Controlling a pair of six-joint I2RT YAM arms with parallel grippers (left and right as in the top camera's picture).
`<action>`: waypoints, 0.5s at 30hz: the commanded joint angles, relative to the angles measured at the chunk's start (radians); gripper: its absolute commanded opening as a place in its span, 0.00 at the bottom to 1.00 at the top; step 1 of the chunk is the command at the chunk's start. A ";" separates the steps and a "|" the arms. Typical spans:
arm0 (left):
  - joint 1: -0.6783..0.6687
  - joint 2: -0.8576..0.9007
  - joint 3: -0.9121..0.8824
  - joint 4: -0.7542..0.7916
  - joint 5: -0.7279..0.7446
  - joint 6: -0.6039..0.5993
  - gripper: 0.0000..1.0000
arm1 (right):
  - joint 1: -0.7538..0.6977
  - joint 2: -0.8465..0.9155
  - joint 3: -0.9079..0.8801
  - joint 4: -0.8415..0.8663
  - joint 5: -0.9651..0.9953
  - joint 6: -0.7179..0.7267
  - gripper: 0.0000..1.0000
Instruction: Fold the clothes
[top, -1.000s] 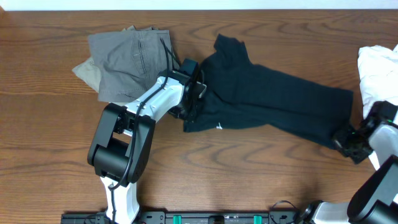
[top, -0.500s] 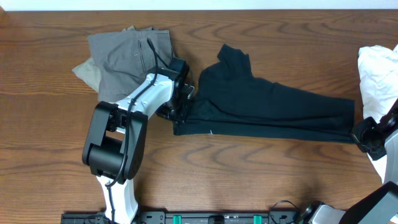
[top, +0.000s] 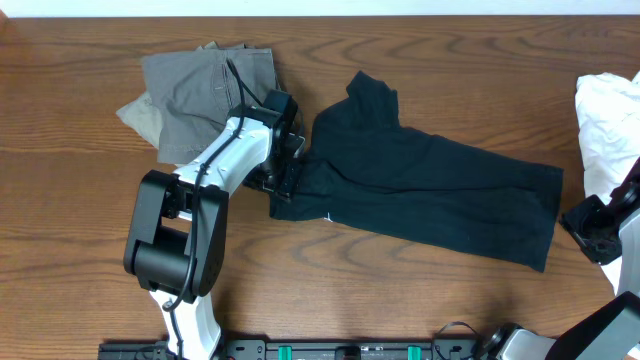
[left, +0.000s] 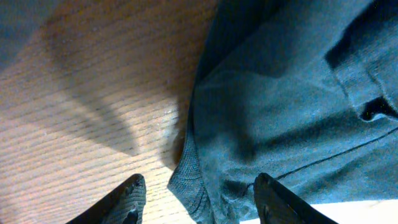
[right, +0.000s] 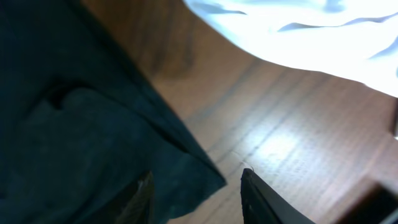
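Note:
A dark navy garment (top: 430, 195) lies spread flat across the middle of the table. My left gripper (top: 285, 178) stands open at the garment's left end. In the left wrist view a ribbed corner of the garment (left: 193, 186) lies between the parted fingertips (left: 130, 196) of that gripper (left: 199, 199), not pinched. My right gripper (top: 582, 222) is open just past the garment's right end. In the right wrist view the garment's corner (right: 186, 168) reaches in between the spread fingers (right: 255, 196) of that gripper (right: 199, 198).
A pile of folded grey and beige clothes (top: 200, 90) sits at the back left, close behind the left arm. A crumpled white cloth (top: 605, 120) lies at the right edge, also seen as a white cloth (right: 298, 31) near the right gripper.
Both grippers went from shut to open and let go of the garment. The garment, stretched taut half a second ago, has slackened and lies wider on the table.

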 joint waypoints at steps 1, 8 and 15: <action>0.005 -0.019 -0.003 -0.017 0.007 0.005 0.58 | -0.002 -0.001 0.003 0.035 -0.147 -0.069 0.42; -0.005 -0.052 0.087 -0.100 0.176 -0.047 0.57 | 0.054 -0.001 0.003 0.184 -0.408 -0.167 0.43; -0.008 -0.122 0.112 -0.097 0.176 -0.059 0.58 | 0.108 -0.001 0.003 0.243 -0.421 -0.145 0.48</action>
